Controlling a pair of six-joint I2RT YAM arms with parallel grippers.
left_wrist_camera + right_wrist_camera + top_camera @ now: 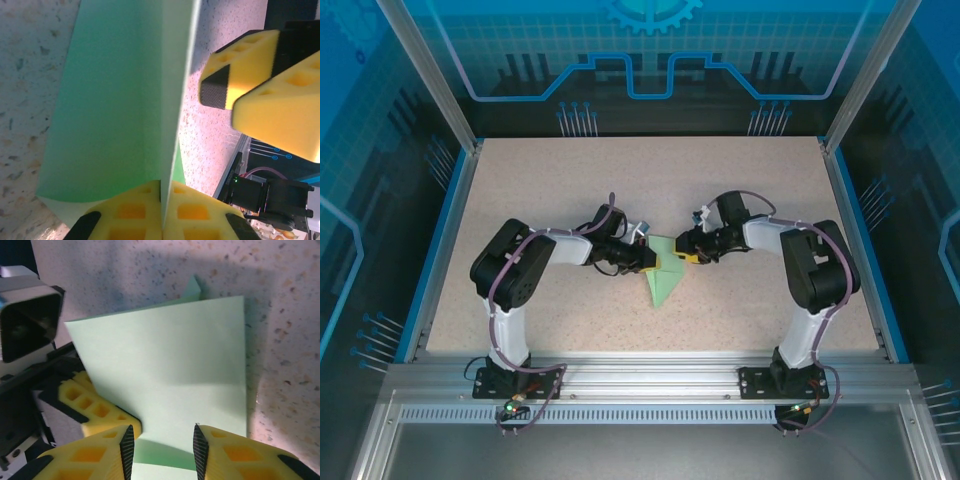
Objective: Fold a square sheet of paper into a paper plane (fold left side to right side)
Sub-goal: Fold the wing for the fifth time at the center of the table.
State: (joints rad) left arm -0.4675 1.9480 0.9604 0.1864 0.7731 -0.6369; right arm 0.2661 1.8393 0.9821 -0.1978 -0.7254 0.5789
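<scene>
There is one paper (665, 282), pale mint green. It is about midway between the left and right edges of the desk (570, 180) and a little nearer the near edge than the far one. From above it is a narrow pointed shape, with its tip toward the near edge and its wide end between the two hands.

Two arms reach in from the near edge, one on each side, and their hands meet over the wide end of the paper.

The left hand (646, 259) is pressed together and pinching the paper. In its own wrist view the left hand (161, 187) has its two yellow fingers (135, 215) closed flat against each other, with the paper's edge caught in the seam. From there the paper (115, 115) rises as a creased, standing flap above the speckled desk (20, 75).

The right hand (686, 256) is spread and holds nothing. In its own wrist view the right hand (163, 435) has its two fingers (235, 450) standing apart, and the paper (170, 365) shows in the gap between them and beyond, over the desk (280, 315). In the left wrist view the right hand (227, 105) sits just beside the raised flap with its two tips parted, clear of the paper.
</scene>
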